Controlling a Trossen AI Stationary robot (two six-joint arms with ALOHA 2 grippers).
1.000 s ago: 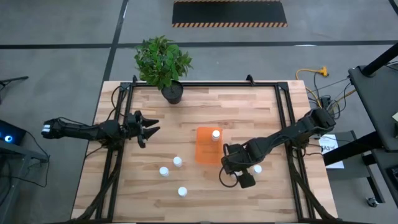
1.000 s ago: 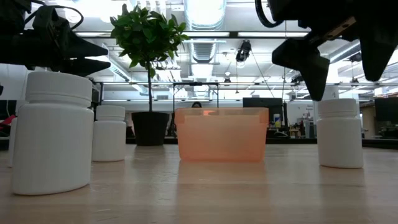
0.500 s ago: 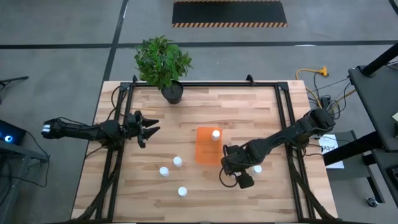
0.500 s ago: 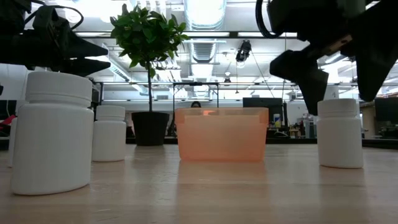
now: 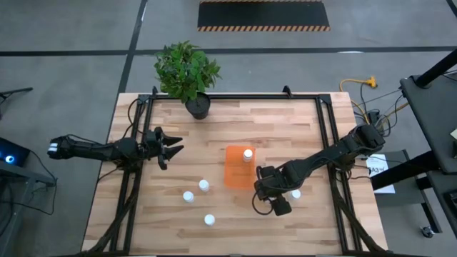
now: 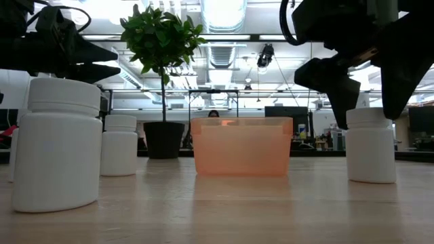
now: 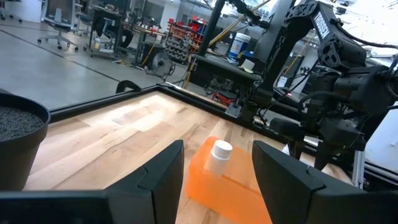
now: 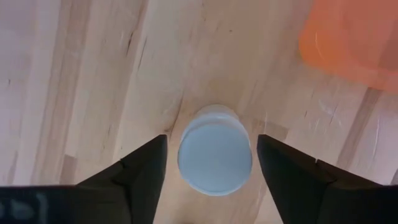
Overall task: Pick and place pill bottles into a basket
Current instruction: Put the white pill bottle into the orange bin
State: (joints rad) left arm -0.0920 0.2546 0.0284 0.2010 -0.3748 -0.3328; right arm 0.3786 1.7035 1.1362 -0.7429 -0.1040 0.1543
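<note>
The orange basket (image 5: pixel 235 171) lies mid-table with one white pill bottle (image 5: pixel 248 153) standing in its far right corner. Three bottles stand on the table left of and nearer than it (image 5: pixel 204 185) (image 5: pixel 188 196) (image 5: pixel 209 220). Another bottle (image 5: pixel 295 193) stands to the basket's right. My right gripper (image 8: pixel 211 140) is open, points down, and straddles this bottle's cap (image 8: pixel 215 155) without touching it; the low view shows its fingers (image 6: pixel 342 91) beside the bottle's top (image 6: pixel 371 146). My left gripper (image 5: pixel 171 148) is open and empty, held above the table's left side.
A black pot with a green plant (image 5: pixel 198 106) stands at the table's far edge, left of centre. Black frame rails run along the table's left (image 5: pixel 132 178) and right (image 5: pixel 335 185) sides. Bare wood lies between the basket and the far edge.
My right gripper has gone down over the bottle to the right of the basket, so its fingers now reach to the level of the bottle's cap on both sides. The bottle has stayed in place.
</note>
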